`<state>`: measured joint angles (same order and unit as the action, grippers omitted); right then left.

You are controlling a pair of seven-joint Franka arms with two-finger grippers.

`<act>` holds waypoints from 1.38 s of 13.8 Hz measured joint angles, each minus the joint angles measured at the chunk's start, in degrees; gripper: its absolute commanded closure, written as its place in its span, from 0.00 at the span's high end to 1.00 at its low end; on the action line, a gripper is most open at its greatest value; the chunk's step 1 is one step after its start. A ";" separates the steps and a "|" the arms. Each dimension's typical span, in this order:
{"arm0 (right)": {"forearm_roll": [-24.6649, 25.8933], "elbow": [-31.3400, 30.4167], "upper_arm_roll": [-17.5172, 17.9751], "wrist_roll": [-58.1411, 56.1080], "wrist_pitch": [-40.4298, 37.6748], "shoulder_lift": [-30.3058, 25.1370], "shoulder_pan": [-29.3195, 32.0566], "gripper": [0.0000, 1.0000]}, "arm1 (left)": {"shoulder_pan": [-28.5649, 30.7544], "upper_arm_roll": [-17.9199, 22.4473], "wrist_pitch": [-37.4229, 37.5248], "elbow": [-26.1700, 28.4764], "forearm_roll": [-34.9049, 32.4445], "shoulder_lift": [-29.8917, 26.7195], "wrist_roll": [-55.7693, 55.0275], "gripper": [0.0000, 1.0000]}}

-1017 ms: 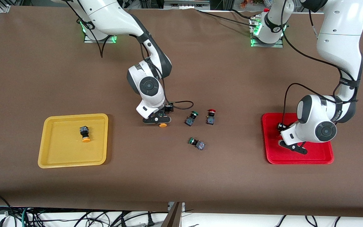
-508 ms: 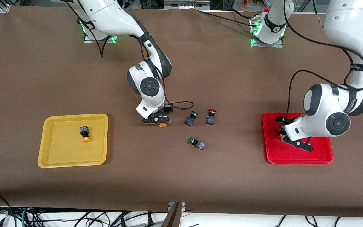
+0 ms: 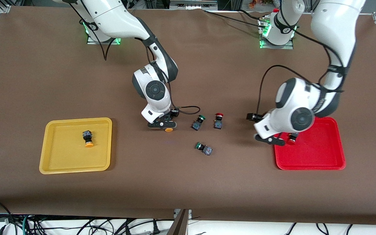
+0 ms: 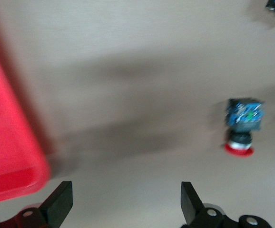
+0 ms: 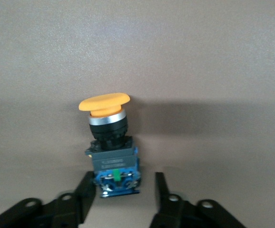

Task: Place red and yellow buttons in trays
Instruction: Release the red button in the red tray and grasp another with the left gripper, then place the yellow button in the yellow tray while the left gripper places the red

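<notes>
Centrally, right gripper [image 3: 162, 125] sits low at the table [image 3: 188, 182], jaws parted around a yellow button's [image 5: 110, 145] dark body, cap pointing away, not clamped. Left gripper [image 3: 270, 139], wide open and empty, hangs over the red tray's [image 3: 318, 156] edge; red button [image 4: 241, 126] lies well apart.

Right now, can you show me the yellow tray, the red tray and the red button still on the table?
yellow tray [image 3: 49, 148], front view, bare floor.
red tray [image 3: 318, 150], front view, bare floor.
red button [image 3: 218, 120], front view, body.
</notes>
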<state>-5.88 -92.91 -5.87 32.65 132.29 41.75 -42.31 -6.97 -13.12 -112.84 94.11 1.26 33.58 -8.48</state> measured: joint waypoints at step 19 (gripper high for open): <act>0.37 -7.09 -24.29 -43.45 -10.80 -8.24 2.88 0.15 | -13.27 0.73 -19.68 0.49 -0.03 9.55 -16.95 0.00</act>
<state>-5.51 -100.01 -30.16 -10.80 121.49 33.52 -39.43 -20.24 -12.38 -132.51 94.60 1.23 43.12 -25.43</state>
